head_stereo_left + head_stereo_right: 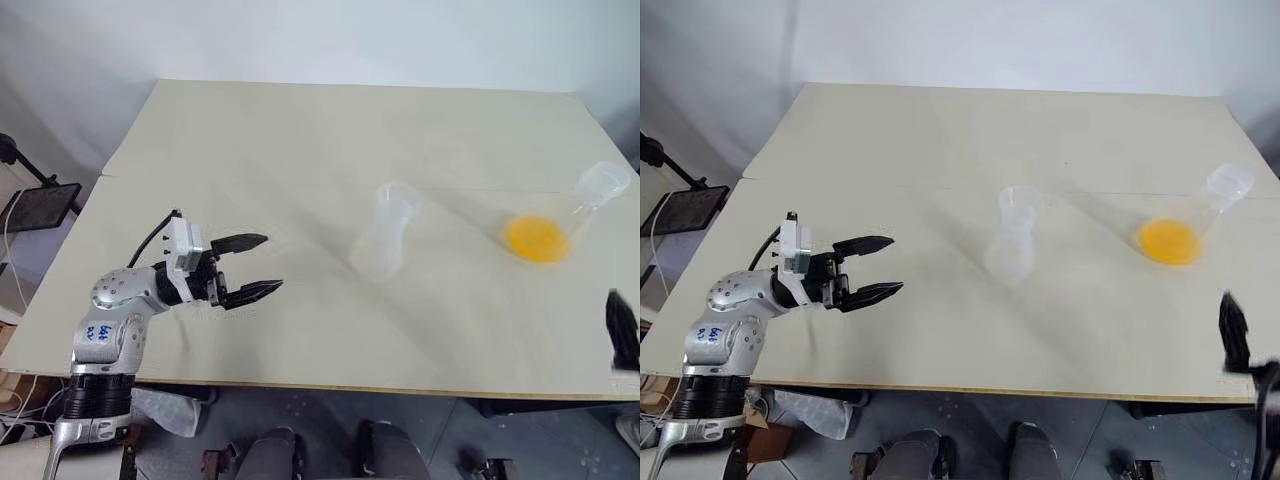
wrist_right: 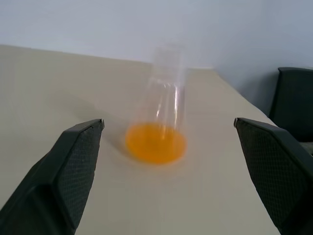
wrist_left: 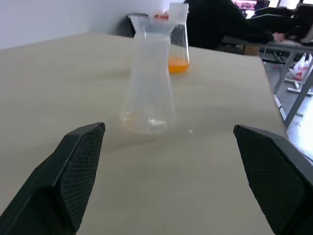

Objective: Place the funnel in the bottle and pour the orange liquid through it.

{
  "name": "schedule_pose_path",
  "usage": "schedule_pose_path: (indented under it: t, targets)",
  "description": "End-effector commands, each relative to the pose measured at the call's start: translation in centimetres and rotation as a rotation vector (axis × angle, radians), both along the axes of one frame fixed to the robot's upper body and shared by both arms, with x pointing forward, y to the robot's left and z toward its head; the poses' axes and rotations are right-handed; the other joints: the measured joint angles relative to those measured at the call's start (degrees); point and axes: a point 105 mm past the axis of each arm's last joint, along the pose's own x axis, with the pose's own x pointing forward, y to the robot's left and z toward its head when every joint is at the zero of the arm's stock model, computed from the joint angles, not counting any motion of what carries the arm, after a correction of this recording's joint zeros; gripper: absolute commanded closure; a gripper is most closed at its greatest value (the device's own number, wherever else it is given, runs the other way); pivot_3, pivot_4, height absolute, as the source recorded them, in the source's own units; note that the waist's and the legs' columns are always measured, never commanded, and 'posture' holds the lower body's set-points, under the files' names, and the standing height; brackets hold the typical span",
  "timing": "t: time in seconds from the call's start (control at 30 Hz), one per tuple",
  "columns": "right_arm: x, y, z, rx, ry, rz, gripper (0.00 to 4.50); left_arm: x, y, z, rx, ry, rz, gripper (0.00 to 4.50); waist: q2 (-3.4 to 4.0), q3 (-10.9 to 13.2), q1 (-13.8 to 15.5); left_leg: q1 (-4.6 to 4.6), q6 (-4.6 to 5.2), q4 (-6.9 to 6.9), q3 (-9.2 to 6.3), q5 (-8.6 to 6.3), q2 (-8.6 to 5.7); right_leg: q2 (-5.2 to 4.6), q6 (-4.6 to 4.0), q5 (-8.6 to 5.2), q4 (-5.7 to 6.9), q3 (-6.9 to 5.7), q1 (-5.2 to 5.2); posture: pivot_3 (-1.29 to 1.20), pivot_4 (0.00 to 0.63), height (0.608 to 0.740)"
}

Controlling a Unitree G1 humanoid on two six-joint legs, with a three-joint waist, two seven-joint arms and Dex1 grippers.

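The frosted whitish bottle point(image 1: 383, 245) stands upright near the middle of the table. A clear flared cone, the funnel point(image 3: 151, 23), sits in its mouth. To its right stands a clear conical flask point(image 1: 590, 200) with a pool of orange liquid point(image 1: 538, 239) in its base. My left gripper point(image 1: 272, 263) hovers over the table's left part, open and empty, pointing at the bottle from some distance. At the table's right front edge my right gripper point(image 1: 620, 325) is open and empty, short of the flask and facing it.
The beige table point(image 1: 300, 140) has its front edge just below the right gripper. A black stand point(image 1: 40, 205) is off the table's left side. A dark chair point(image 2: 293, 98) and a seated person point(image 3: 220, 24) lie beyond the far edges.
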Motion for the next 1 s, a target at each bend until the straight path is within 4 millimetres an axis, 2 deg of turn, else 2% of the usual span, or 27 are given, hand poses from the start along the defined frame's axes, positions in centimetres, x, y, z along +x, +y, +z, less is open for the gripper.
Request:
schedule_pose_path:
  t: [0.03, 0.13, 0.37, 0.67, 1.0]
  targets:
    - [1.5, -0.8, 0.1, 0.078, 0.041, -0.03, 0.0, -0.8, -0.1, 1.3, -0.025, -0.029, 0.012, 0.02, 0.04, -0.02, 0.7, 0.0, -0.07, -0.04, -0.07, 0.0, 0.09, 0.14, -0.05, -0.03, 0.03, -0.06, 0.0, 0.0, 0.15, 0.74]
    - [4.4, -0.8, 0.2, 0.121, 0.086, -0.015, 0.0, -1.2, -0.4, 1.7, -0.038, -0.03, 0.026, 0.02, 0.03, -0.01, 0.45, -0.03, -0.09, -0.02, -0.02, 0.0, 0.12, 0.23, -0.1, -0.05, 0.04, -0.08, 0.0, 0.0, 0.15, 0.74]
    - [8.8, -2.1, 1.4, 0.146, 0.091, -0.046, 0.0, -1.5, -0.9, 2.1, -0.051, -0.039, 0.048, 0.02, 0.04, -0.01, 0.46, -0.04, 0.03, 0.04, 0.11, 0.07, 0.0, 0.27, -0.06, -0.03, 0.04, -0.04, 0.02, 0.0, 0.15, 0.74]
    - [12.6, -3.2, 2.1, 0.146, 0.089, -0.09, 0.0, -1.4, -1.4, 2.3, -0.067, -0.05, 0.048, 0.02, 0.04, -0.01, 0.36, -0.08, 0.03, 0.03, 0.07, 0.07, -0.05, 0.34, -0.02, -0.01, 0.01, -0.13, 0.01, 0.0, 0.15, 0.74]
    - [15.3, -4.5, 3.4, 0.11, 0.03, -0.109, 0.0, -1.4, -1.4, 2.4, -0.071, -0.06, 0.051, 0.02, 0.05, -0.01, 0.21, -0.1, 0.03, 0.02, 0.08, 0.08, -0.04, 0.38, -0.02, -0.01, -0.04, -0.16, 0.01, 0.0, 0.15, 0.74]
